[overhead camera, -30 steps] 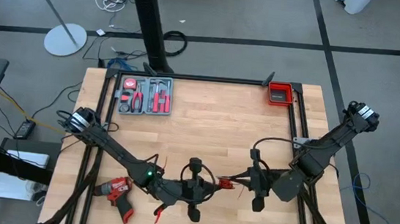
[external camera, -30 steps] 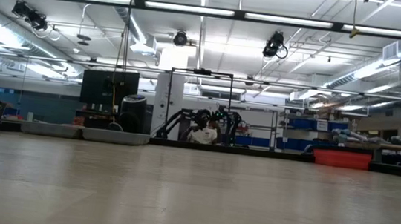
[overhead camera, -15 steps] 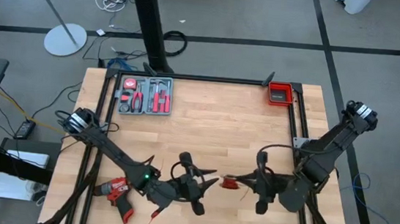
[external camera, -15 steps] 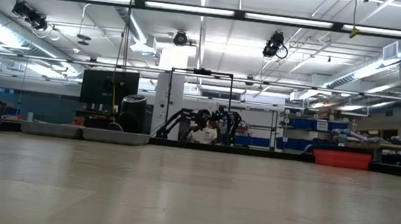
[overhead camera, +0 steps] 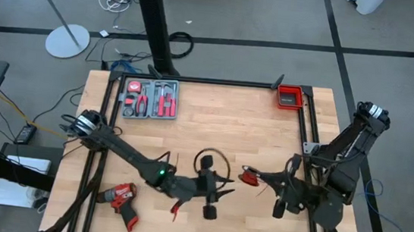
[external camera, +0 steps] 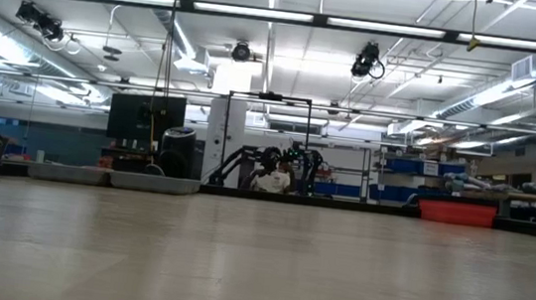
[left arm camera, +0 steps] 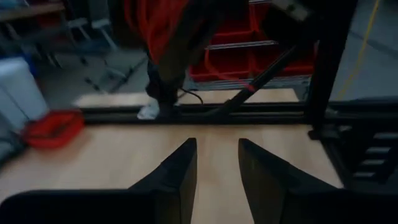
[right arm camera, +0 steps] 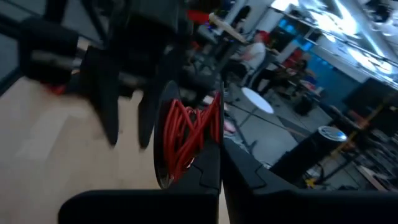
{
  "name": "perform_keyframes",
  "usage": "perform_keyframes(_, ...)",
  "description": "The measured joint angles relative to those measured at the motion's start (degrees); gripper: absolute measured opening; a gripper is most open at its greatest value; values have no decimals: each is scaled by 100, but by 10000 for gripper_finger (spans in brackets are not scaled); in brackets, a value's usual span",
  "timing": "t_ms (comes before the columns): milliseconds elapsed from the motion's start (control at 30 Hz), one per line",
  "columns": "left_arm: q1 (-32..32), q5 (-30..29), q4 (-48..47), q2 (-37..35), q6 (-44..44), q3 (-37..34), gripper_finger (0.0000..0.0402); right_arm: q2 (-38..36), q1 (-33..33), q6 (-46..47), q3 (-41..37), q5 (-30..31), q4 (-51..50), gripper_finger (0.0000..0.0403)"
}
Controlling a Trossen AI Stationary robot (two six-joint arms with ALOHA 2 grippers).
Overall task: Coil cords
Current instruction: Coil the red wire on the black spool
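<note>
On the wooden counter (overhead camera: 214,124), with the tool tray (overhead camera: 150,98) at its far left corner as the landmark, the work sits toward the near edge, diagonally across from that tray. The black cable (overhead camera: 208,162) there is the left arm's own, in a loose loop at the left end effector (overhead camera: 211,195), whose fingers stand apart with bare wood between them in the left wrist view; it has hold of nothing. Farther from the tray, the right end effector (overhead camera: 256,179) is clamped tight on a bundle of red wire (right arm camera: 186,137), wound into a bunch and lifted off the wood. By my reading the red wire is largely gathered and only needs setting down, while the black cable belongs to the arm and needs no coiling. The drill (overhead camera: 122,202) lies at the near edge, below the tray, untouched.
</note>
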Motion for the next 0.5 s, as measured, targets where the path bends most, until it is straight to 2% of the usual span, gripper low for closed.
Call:
perform_keyframes(200,334,444,247,234,-969,2,121,4,-159,-135,0,340,333,0)
perform_keyframes(500,374,632,1451,587,-1065,0,121,29,-335,-193,-5,607,398,0)
